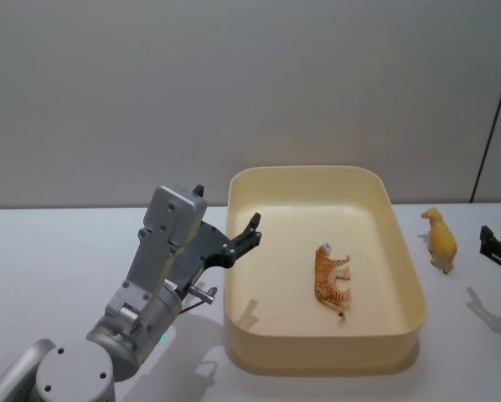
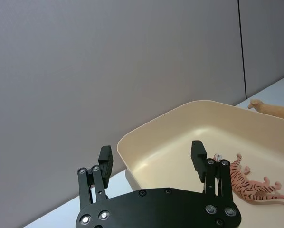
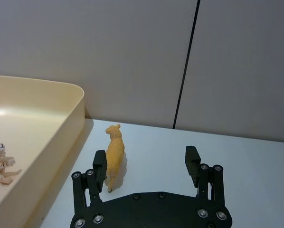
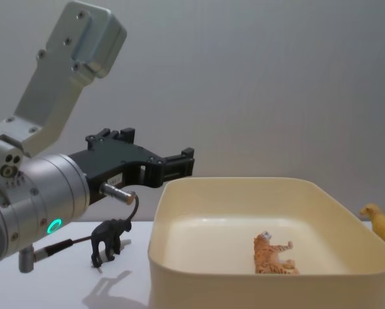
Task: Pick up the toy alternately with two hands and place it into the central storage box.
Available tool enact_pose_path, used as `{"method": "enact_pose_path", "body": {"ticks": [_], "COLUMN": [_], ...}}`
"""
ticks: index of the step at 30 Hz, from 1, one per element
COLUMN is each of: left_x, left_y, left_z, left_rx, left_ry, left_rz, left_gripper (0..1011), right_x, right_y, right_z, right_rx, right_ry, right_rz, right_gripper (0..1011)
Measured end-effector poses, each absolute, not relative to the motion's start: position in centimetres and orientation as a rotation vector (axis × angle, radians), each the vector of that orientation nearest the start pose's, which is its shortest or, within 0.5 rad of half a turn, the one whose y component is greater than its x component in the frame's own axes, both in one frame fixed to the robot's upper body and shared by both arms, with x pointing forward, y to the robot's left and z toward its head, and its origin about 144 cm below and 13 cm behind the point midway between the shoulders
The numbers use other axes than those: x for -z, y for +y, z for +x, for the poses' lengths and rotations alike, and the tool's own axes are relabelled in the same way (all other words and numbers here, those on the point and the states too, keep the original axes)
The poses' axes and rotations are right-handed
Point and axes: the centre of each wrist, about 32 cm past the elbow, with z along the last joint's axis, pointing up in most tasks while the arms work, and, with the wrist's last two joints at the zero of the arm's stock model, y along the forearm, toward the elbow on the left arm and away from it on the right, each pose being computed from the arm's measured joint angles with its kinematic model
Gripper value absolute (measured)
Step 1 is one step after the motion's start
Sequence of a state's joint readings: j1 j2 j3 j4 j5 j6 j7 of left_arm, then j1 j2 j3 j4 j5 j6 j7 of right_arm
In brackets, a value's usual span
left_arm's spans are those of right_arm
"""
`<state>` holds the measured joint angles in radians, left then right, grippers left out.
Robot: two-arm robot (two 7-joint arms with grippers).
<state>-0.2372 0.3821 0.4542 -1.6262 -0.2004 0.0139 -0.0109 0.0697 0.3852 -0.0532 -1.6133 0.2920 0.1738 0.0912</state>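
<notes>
Tiger (image 1: 330, 280) lies on its side on the box (image 1: 317, 356) floor, right of centre, clear of every wall w/ open floor all round. Yellow toy (image 1: 440, 241) stands on the table (image 1: 66, 251) just outside the R wall; black toy (image 4: 109, 241) stands near the L wall. L gripper (image 1: 249, 233) hovers over the L rim, jaws spread, empty, aimed across the box, arm rising from lower L. R gripper (image 3: 146, 157) sits far R, jaws spread, yellow toy just ahead of one finger, not between.

Lab-like test bench: white table (image 1: 49, 243) against plain grey wall panels (image 1: 234, 84).
</notes>
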Motion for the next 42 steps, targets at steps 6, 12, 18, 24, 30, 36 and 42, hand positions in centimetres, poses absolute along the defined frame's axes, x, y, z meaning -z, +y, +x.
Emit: {"method": "enact_pose_path", "body": {"ticks": [6, 12, 18, 24, 30, 36, 42], "left_x": [-120.4, -120.4, -120.4, -120.4, -120.4, -120.4, -120.4], "left_y": [19.8, 19.8, 19.8, 19.8, 19.8, 19.8, 19.8], "left_z": [49.2, 49.2, 49.2, 49.2, 49.2, 49.2, 49.2], "left_rx": [-1.124, -1.124, -1.124, -1.124, -1.124, -1.124, -1.124], "left_ry": [-0.268, -0.268, -0.268, -0.268, -0.268, -0.268, -0.268], "left_rz": [0.061, 0.061, 0.061, 0.061, 0.061, 0.061, 0.061], "left_gripper": [1002, 1001, 1001, 1001, 1002, 1002, 1002], "right_x": [-118.6, -117.9, -117.3, -116.8, -116.2, -115.7, -115.0], "right_y": [-32.0, -31.6, -30.9, -29.8, -28.9, -28.2, -27.6], "right_z": [48.0, 49.0, 50.4, 51.8, 53.0, 53.7, 54.4], "right_rx": [1.435, 1.440, 1.437, 1.416, 1.403, 1.401, 1.411], "right_ry": [0.000, 0.004, 0.003, 0.001, 0.005, 0.011, 0.022], "right_rz": [-0.173, -0.197, -0.213, -0.223, -0.240, -0.261, -0.291], "right_gripper": [1001, 1001, 1001, 1001, 1001, 1001, 1001]}}
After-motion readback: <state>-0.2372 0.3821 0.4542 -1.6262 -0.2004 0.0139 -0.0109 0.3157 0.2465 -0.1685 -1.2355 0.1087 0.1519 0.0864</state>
